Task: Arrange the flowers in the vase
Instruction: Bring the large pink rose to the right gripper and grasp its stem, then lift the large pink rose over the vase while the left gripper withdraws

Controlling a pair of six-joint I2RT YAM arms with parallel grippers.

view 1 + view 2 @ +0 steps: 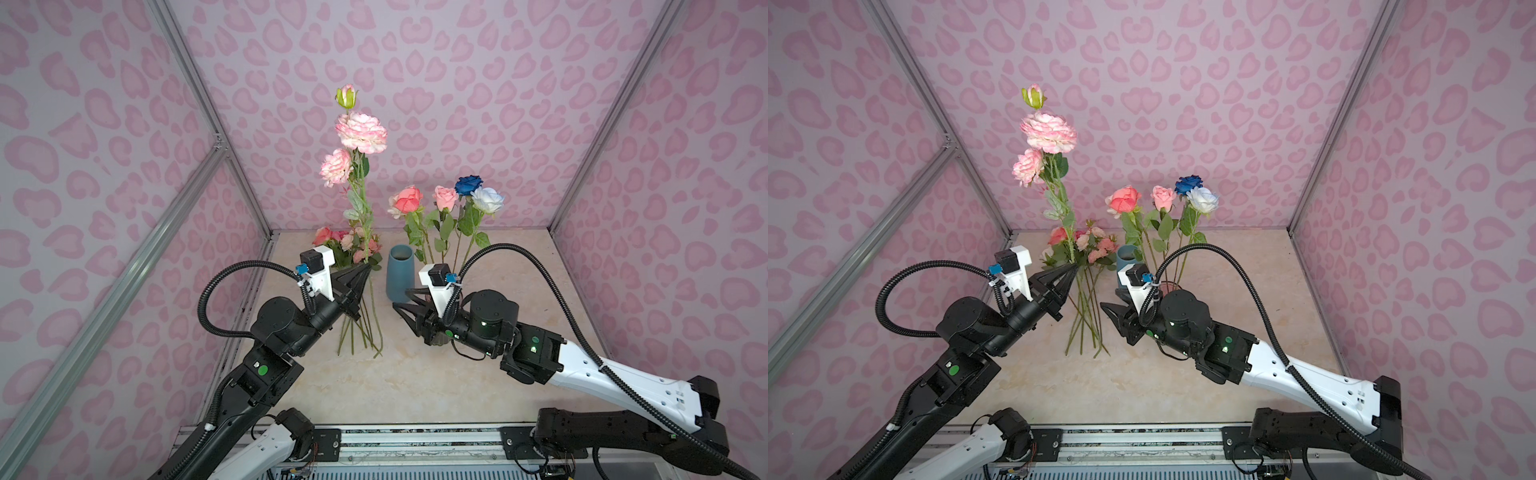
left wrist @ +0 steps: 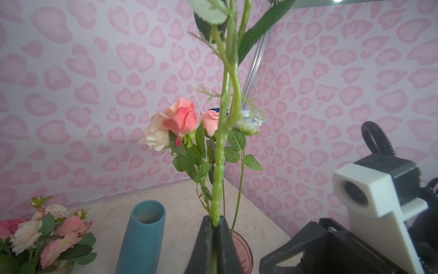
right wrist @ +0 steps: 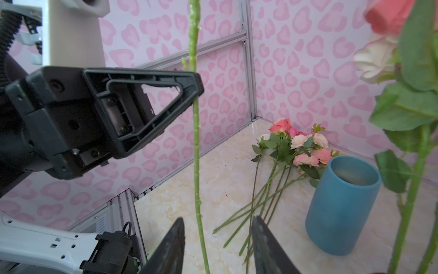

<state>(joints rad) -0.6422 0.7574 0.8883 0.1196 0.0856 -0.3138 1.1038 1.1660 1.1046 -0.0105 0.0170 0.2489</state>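
Getting the tall peony spray (image 1: 360, 137) into a vase seems the step in hand. It stands upright left of centre in both top views, with the empty blue vase (image 1: 400, 276) just right of it and the roses (image 1: 444, 197) in a pink glass vase (image 2: 244, 253) beyond. The left gripper (image 1: 368, 269) is clamped on its stem; the right gripper (image 3: 218, 218) has its jaws apart with the lower stem still ahead of them, seemingly untouched. Lift the cut end clear of the rim before shifting right, slowly, since the blooms look top-heavy.
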